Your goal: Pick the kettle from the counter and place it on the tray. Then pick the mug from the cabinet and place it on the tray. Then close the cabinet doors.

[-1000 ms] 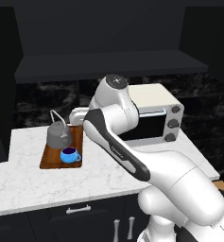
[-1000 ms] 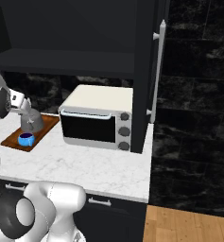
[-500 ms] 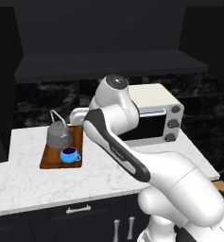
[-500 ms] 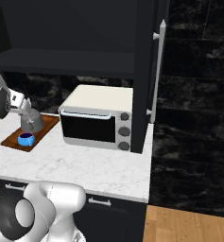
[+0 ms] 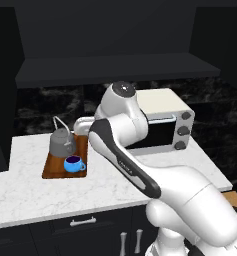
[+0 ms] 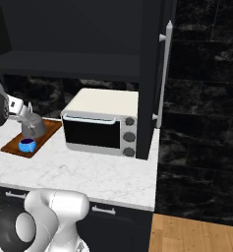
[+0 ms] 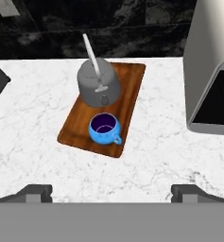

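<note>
Now the doors — kettle [image 7: 98, 84] and mug [image 7: 104, 128] sit on the tray [image 7: 130, 97].
Hand [image 7: 111, 191] wide open, empty — lift clear, then push the cabinet door [image 6: 151, 78] shut by its outer edge.

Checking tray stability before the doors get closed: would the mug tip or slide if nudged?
The mug looks squat and wide-mouthed, so probably hard to tip. It likely slides on the smooth wooden tray. It sits just apart from the kettle, so a push that way may bump it.
</note>
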{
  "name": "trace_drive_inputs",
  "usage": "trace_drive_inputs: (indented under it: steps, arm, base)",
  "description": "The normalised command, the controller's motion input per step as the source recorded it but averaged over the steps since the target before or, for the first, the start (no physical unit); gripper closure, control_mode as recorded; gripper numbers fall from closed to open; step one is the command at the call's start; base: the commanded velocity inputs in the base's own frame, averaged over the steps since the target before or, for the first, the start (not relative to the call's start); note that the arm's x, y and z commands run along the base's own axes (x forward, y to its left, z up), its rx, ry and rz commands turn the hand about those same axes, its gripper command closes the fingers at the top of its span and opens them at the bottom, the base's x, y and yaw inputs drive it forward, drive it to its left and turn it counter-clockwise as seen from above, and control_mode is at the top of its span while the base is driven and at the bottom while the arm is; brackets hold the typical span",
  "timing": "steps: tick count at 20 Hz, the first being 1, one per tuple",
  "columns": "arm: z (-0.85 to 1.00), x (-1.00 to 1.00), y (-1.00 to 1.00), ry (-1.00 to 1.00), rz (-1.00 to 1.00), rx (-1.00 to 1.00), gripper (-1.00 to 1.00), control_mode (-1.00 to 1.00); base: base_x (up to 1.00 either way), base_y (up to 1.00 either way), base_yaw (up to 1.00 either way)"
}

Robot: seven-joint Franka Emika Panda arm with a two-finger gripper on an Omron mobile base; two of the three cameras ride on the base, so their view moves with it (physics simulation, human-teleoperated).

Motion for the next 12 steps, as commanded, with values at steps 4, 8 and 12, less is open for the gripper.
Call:
trace_drive_inputs:
  steps: [4, 8, 12]
  arm:
    - [0.0, -0.62, 0.0, 0.0, 0.02, 0.0, -1.0, -1.0]
    - [0.06, -0.51, 0.06, 0.0, 0.04, 0.0, -1.0, -1.0]
    - [0.26, -0.57, 0.13, 0.0, 0.0, 0.0, -1.0, -1.0]
  base:
    - [0.0, 0.0, 0.0]
    - [0.0, 0.0, 0.0]
    - [0.0, 0.0, 0.0]
